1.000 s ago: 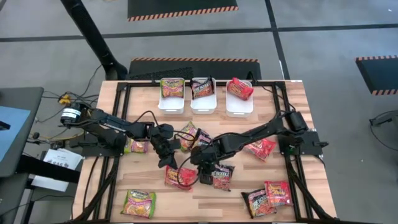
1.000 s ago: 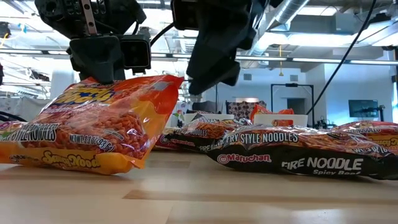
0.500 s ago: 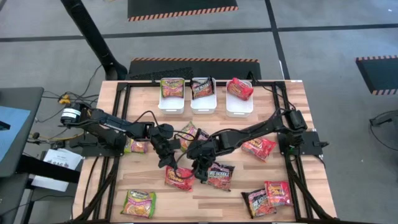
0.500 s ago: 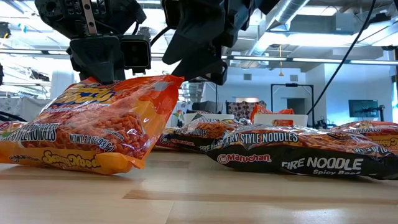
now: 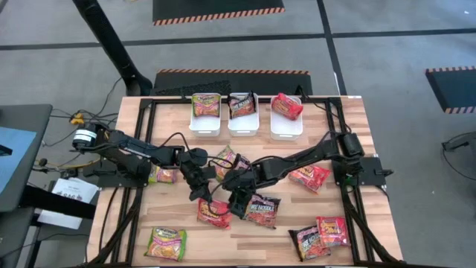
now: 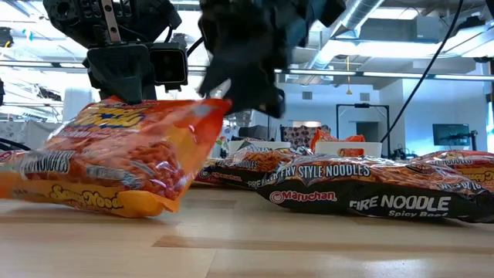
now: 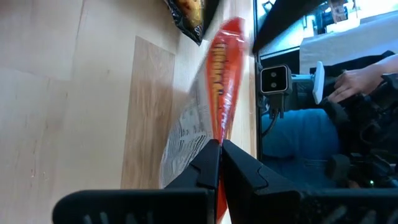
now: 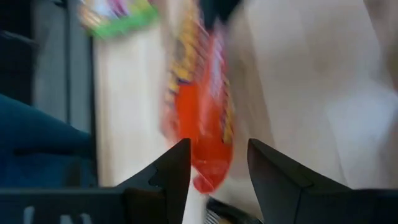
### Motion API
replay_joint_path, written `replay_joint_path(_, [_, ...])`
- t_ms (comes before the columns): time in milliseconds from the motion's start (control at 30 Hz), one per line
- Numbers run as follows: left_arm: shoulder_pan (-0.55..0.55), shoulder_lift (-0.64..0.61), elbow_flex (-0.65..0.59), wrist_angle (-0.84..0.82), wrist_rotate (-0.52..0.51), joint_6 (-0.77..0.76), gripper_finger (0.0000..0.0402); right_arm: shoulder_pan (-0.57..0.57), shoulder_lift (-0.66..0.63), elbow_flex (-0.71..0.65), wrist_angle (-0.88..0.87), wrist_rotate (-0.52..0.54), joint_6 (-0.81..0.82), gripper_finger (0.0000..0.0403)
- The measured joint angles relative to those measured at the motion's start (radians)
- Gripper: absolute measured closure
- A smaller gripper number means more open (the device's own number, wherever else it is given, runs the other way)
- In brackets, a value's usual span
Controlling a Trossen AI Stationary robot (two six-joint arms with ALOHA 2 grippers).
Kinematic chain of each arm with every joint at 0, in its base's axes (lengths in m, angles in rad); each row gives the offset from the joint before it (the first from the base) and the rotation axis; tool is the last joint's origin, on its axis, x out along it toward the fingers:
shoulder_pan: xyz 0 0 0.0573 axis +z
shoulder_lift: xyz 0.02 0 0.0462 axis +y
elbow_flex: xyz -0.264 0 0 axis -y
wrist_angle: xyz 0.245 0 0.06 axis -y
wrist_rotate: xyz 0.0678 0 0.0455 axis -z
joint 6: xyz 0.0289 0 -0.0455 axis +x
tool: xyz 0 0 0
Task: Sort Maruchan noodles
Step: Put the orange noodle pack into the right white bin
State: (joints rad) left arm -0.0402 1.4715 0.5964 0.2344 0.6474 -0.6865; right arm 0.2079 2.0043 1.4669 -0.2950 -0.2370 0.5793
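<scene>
Two claws | left claw [image 7: 219, 163] pinches crinkly red-orange packet [image 5: 213, 213] (flat, rectangular) | right claw [image 8: 217, 163] spread, empty

Grey floor [image 5: 387, 67] with hazard-striped mats [image 5: 218, 10] surrounds the wooden table [image 5: 357, 112]

- The table [image 5: 349, 134] is pale wood with a visible grain and a smooth, faintly shiny finish.
- The red-orange packet [image 6: 116, 158] is crinkly glossy plastic film that catches the light.
- The dark packet [image 6: 370, 197] is the same shiny, wrinkled plastic.
- The bins [image 5: 243, 125] at the far edge look like smooth white plastic.
- The frame [image 5: 145, 141] around the table is matt black metal.
- The right gripper [image 8: 217, 165] has matt black fingers.
</scene>
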Motion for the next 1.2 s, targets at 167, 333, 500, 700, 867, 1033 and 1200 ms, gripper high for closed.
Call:
replay_joint_path(167, [0.0,0.0,0.0,0.001,-0.003,0.005,0.0401,0.001,0.017,-0.002,0.021,-0.008,0.023,0.0186])
replay_joint_path(333, [0.0,0.0,0.0,0.002,-0.004,0.01,0.0401,0.007,0.012,0.001,0.045,-0.002,0.026,0.0171])
replay_joint_path(500, [0.0,0.0,0.0,0.019,-0.007,0.012,0.0401,0.005,0.013,0.001,0.045,0.003,0.049,0.017])
replay_joint_path(700, [0.0,0.0,0.0,0.061,-0.029,0.009,0.0401,0.004,0.013,0.001,0.028,0.026,0.063,0.017])
replay_joint_path(867, [-0.001,0.0,0.0,0.126,-0.048,-0.014,0.0401,0.004,0.013,0.001,-0.01,0.026,0.102,0.0173])
replay_joint_path(1033, [0.0,0.0,0.0,0.133,-0.054,-0.014,0.0401,-0.001,0.013,0.001,-0.02,0.026,0.134,0.0206])
replay_joint_path(1200, [0.0,0.0,0.0,0.133,-0.061,-0.016,0.0401,-0.002,0.013,0.001,-0.022,0.026,0.146,0.0293])
